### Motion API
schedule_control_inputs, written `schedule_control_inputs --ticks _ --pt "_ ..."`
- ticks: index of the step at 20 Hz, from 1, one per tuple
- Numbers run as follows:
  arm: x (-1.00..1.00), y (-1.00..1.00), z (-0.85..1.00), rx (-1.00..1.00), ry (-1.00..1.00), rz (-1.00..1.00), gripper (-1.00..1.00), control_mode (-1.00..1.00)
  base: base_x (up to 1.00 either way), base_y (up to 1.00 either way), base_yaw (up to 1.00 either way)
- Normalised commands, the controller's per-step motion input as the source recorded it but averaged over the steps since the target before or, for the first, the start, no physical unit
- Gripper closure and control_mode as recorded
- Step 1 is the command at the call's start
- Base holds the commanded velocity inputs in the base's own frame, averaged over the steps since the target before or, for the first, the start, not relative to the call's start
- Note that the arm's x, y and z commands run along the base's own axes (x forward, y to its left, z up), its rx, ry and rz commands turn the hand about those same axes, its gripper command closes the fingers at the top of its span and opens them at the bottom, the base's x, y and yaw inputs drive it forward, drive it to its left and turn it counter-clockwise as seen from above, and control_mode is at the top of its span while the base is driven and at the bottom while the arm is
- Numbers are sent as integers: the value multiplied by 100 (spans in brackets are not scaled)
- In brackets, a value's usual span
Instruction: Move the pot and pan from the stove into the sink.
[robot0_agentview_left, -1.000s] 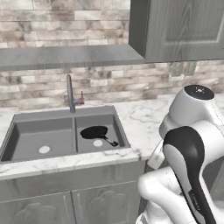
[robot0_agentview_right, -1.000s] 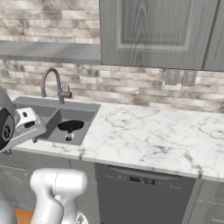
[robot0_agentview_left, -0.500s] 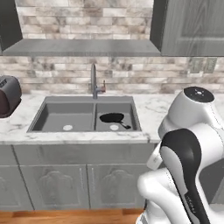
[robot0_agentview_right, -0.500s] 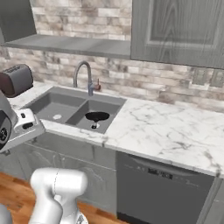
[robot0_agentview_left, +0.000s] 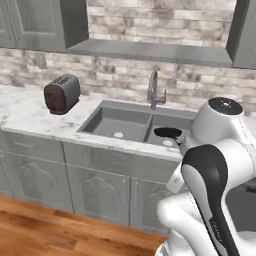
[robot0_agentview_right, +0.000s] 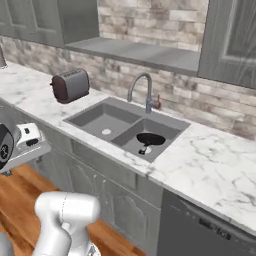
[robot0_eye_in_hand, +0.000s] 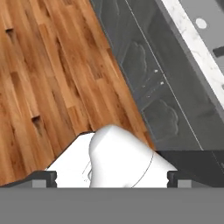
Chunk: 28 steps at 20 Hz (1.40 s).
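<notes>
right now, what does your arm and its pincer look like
The arm is glossy white with rounded, bulbous shells and black bands at the joints; one white joint carries a dark round cap on top. The pincer has two small dark, blocky fingertips. No cables can be made out.

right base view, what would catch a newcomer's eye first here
Probably the black pan lying in the right basin of the grey steel sink, dark against the white marble counter. Next, the dark toaster on the counter to the sink's left, by the brick wall. In the hand view, the warm wooden floor stands out beside the grey cabinet doors.
</notes>
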Motion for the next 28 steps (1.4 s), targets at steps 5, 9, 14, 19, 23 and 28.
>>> schedule_control_inputs --ticks 5,9,14,19,23,28 --pt "0 0 0 0 0 0 -100 100 0 0 50" --pt "0 0 0 0 0 0 -100 100 -1 0 50" --pt "0 0 0 0 0 0 -100 100 -2 2 49" --pt "0 0 0 0 0 0 -100 100 -3 6 49" --pt "0 0 0 0 0 0 -100 100 -7 11 45" --pt "0 0 0 0 0 0 -100 100 -14 18 39"
